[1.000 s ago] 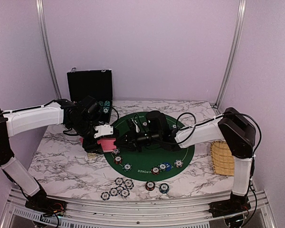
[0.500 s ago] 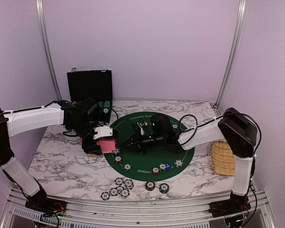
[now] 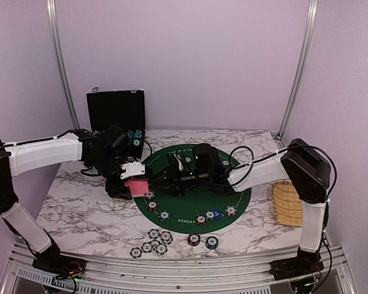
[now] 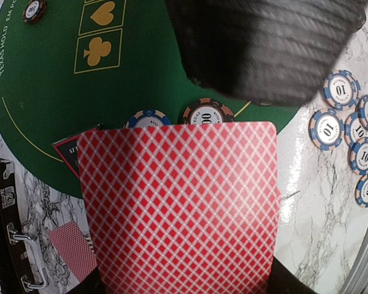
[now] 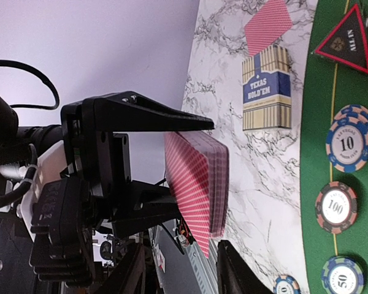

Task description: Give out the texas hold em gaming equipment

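Note:
My left gripper point(image 3: 137, 185) is shut on a deck of red-backed playing cards point(image 4: 178, 202) and holds it above the left edge of the green poker mat point(image 3: 242, 193). My right gripper point(image 3: 161, 180) is open right beside the deck. In the right wrist view the deck point(image 5: 196, 184) has its lower corner between the two spread fingers point(image 5: 230, 272). Poker chips lie on the mat's near edge point(image 3: 208, 216) and in a cluster on the marble point(image 3: 153, 241). A black triangular marker point(image 5: 346, 40) lies on the mat. One loose card point(image 5: 267, 24) lies on the marble.
A Texas Hold'em card box point(image 5: 267, 89) lies on the marble under my left gripper. The black hinged case point(image 3: 116, 110) stands open at the back left, with teal chips point(image 3: 134, 136) in it. A woven yellow tray point(image 3: 288, 203) sits at the right edge.
My right gripper drew back to the right from the deck, then came back left to it. My left gripper and the deck have stayed put.

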Available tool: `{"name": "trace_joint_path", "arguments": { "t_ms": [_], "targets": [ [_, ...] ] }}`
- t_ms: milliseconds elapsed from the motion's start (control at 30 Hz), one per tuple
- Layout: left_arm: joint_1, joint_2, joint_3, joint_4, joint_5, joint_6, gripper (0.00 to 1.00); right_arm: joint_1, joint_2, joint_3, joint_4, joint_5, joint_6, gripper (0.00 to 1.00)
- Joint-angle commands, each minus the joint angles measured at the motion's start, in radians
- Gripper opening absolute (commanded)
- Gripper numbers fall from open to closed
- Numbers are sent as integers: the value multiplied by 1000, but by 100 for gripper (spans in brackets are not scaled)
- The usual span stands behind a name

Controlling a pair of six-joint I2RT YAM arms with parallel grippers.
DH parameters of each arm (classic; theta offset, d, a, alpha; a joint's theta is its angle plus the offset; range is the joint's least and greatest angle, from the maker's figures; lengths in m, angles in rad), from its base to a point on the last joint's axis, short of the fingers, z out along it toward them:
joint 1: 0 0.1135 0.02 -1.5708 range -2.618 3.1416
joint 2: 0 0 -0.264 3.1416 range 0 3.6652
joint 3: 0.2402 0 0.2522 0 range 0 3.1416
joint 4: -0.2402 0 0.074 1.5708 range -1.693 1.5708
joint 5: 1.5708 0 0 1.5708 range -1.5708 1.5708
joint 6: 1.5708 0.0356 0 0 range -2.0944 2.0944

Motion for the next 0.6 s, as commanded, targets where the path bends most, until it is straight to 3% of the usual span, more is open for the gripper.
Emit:
{"name": "trace_joint_path", "arguments": {
  "t_ms": [0, 300, 567],
  "targets": [
    [6, -6, 19, -3, 26, -10, 10, 25, 53, 67, 50, -29, 24, 39],
    [5, -9, 21, -3, 27, -11, 10, 38, 83, 99, 42, -32, 28, 36],
    [5, -6, 21, -4, 22, -13, 10, 45, 110, 131, 69, -43, 53, 20]
  ]
}}
